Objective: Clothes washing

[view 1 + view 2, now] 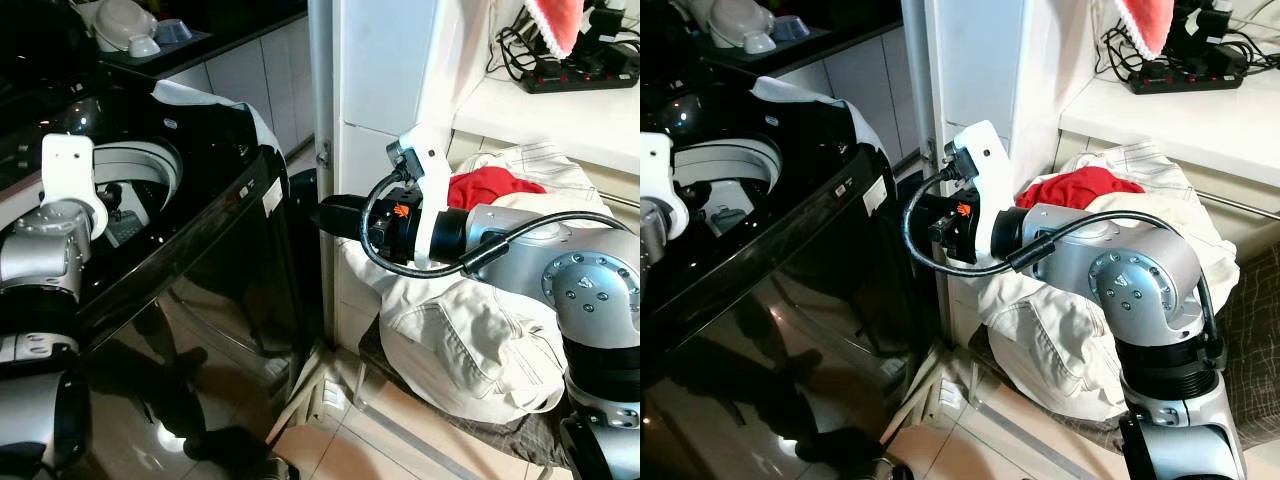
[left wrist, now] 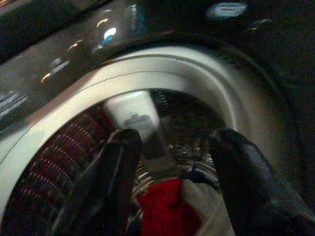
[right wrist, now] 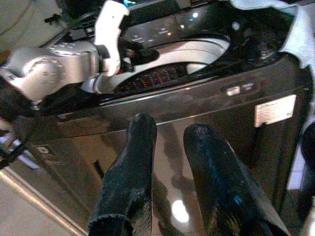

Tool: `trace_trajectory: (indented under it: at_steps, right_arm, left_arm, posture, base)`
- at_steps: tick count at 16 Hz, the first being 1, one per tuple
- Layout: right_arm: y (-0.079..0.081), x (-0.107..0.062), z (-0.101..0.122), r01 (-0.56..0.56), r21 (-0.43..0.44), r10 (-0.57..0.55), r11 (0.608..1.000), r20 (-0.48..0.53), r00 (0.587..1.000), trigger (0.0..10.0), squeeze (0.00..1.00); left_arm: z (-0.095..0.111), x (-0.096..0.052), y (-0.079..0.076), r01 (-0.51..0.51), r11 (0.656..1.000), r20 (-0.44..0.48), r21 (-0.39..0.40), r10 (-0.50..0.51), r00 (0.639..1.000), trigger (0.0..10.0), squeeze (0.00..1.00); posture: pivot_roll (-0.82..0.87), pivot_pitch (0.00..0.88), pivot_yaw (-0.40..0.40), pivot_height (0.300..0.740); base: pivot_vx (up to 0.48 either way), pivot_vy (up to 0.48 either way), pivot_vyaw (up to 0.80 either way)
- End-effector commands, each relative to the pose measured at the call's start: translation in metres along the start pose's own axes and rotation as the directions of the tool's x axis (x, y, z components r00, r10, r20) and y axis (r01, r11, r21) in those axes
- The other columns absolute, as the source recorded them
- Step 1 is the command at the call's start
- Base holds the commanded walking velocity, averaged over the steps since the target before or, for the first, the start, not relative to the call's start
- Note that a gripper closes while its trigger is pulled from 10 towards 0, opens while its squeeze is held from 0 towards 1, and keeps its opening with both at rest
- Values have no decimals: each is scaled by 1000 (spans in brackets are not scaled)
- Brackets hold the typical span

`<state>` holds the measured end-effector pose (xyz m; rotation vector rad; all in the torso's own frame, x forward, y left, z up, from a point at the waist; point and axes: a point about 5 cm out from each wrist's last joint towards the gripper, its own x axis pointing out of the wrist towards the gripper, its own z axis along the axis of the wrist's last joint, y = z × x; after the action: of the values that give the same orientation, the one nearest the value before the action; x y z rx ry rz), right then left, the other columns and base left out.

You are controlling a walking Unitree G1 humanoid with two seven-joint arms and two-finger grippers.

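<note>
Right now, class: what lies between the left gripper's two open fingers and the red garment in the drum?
Nothing. In the left wrist view the left gripper hangs over the washing machine drum, with bare air down to the red garment.

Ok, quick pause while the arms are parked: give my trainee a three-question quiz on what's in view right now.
1. True or false: the left claw hangs over the open drum of the glossy black top-loading washing machine.
2. Which colour garment lies in the drum under that claw? A) red B) yellow C) green
3. Fill in: the right claw is open and holds ____.

Key:
1. True; its fingers are spread above the white drum rim.
2. A; a red cloth sits beside something pale.
3. Nothing; it points at the washer's front, while the heap of white clothes with a red garment on top waits beside the right arm.
</note>
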<state>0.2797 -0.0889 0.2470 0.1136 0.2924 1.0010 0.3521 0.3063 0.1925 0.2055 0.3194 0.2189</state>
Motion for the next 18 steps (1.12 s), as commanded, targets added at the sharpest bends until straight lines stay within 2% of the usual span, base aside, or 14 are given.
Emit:
trace_trajectory:
  at_steps: [1, 2, 3, 4, 5, 6, 7, 8, 9, 10, 11, 13, 16, 18]
  right_arm:
    - [-21, -7, 3, 138, -2, -138, 990, 19, 990, 10000, 0]
    - [-51, -14, 0, 326, -16, -326, 945, 20, 945, 10000, 0]
    - [-76, -20, -7, 456, -20, -456, 890, 10, 890, 10000, 1000]
    - [-107, -31, -18, 605, -32, -605, 796, -9, 796, 10000, 1000]
    - [-123, -37, -24, 671, -29, -671, 741, -20, 741, 10000, 1000]
    - [-143, -47, -34, 744, -31, -744, 668, -44, 666, 10000, 1000]
    - [-151, -52, -46, 763, -18, -761, 646, -92, 642, 10000, 1000]
    - [-153, -54, -52, 760, -13, -755, 650, -120, 644, 10000, 1000]
    - [-146, -54, -67, 682, -61, -676, 728, -225, 702, 10000, 1000]
    - [-139, -55, -75, 593, -87, -591, 801, -279, 757, 10000, 1000]
    - [-136, -56, -75, 566, -78, -563, 821, -276, 779, 10000, 1000]
    - [-121, -64, -69, 431, -57, -430, 900, -271, 861, 10000, 1000]
    - [-109, -74, -69, 336, -132, -361, 933, -348, 865, 10000, 1000]
    - [-90, -82, -69, 182, -168, -240, 969, -456, 857, 10000, 1000]
  left_arm:
    - [15, -6, -13, 136, 990, 71, 44, -139, 988, 10000, 1000]
    - [34, -22, -44, 403, 908, 174, 111, -417, 892, 10000, 965]
    - [43, -36, -67, 540, 825, 243, 164, -565, 789, 10000, 0]
    - [49, -55, -96, 675, 706, 298, 215, -706, 642, 10000, 0]
    - [48, -63, -112, 714, 656, 300, 246, -752, 587, 10000, 0]
    - [45, -71, -136, 762, 587, 287, 272, -806, 518, 10000, 0]
    - [41, -77, -153, 790, 544, 288, 283, -834, 471, 10000, 0]
    - [39, -79, -159, 803, 526, 283, 282, -845, 454, 10000, 0]
    - [30, -89, -169, 848, 441, 231, 294, -894, 385, 10000, 0]
    - [22, -97, -169, 880, 372, 180, 296, -926, 331, 10000, 0]
    - [21, -99, -167, 887, 360, 173, 291, -931, 321, 10000, 0]
    - [18, -101, -160, 907, 315, 128, 279, -949, 289, 10000, 0]
    - [12, -102, -158, 923, 275, 74, 268, -961, 265, 10000, 0]
    - [7, -107, -157, 942, 228, 32, 248, -973, 227, 10000, 0]
  posture:
    - [-9, 0, 79, 740]
    - [-9, 0, 80, 740]
    - [-6, 0, 82, 740]
    - [-5, 0, 85, 740]
    - [-3, 0, 89, 740]
    - [2, 0, 88, 740]
    - [6, 0, 88, 740]
    - [6, 0, 88, 740]
    - [11, 0, 89, 740]
    - [5, 0, 95, 740]
    - [2, 0, 97, 740]
    - [-9, 0, 107, 740]
    - [-15, 0, 111, 740]
    - [-17, 0, 112, 740]
  base:
    - [0, 0, 0]
    - [0, 0, 0]
    - [0, 0, 0]
    - [0, 0, 0]
    - [0, 0, 0]
    - [0, 0, 0]
    - [0, 0, 0]
    - [0, 0, 0]
    - [0, 0, 0]
    - [0, 0, 0]
    - [0, 0, 0]
    - [0, 0, 0]
    - [0, 0, 0]
    - [0, 0, 0]
